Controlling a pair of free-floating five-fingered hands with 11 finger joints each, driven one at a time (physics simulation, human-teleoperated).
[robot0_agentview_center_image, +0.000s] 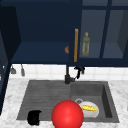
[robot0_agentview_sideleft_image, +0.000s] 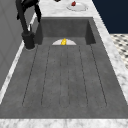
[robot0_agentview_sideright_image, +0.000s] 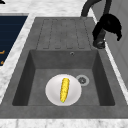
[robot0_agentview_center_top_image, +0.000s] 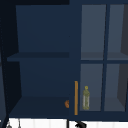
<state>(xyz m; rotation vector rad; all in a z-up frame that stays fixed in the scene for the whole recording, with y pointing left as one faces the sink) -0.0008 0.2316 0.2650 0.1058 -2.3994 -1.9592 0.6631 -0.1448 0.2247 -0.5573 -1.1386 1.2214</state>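
Observation:
My right hand (robot0_agentview_center_image: 80, 69) hovers at the black faucet (robot0_agentview_center_image: 67, 75) behind the sink; it is also the dark shape against the faucet's stem (robot0_agentview_sideright_image: 109, 24) in the right side view, and black on black hides its grip. My left hand (robot0_agentview_center_image: 34, 117) hangs relaxed at the sink's front left edge, holding nothing. A big red ball (robot0_agentview_center_image: 67, 114) sits in front of the sink's middle. In the basin, a white plate (robot0_agentview_sideright_image: 52, 92) carries a yellow corn cob (robot0_agentview_sideright_image: 64, 89), also seen from the front as the corn cob (robot0_agentview_center_image: 89, 108).
The grey sink (robot0_agentview_center_image: 45, 95) has a ribbed drainboard on its left and a basin on its right. Above, the wall cabinet stands open on the left with a small orange item (robot0_agentview_center_image: 66, 50); a bottle (robot0_agentview_center_image: 86, 44) stands behind glass. A plate with something red (robot0_agentview_sideleft_image: 73, 3) rests on the counter.

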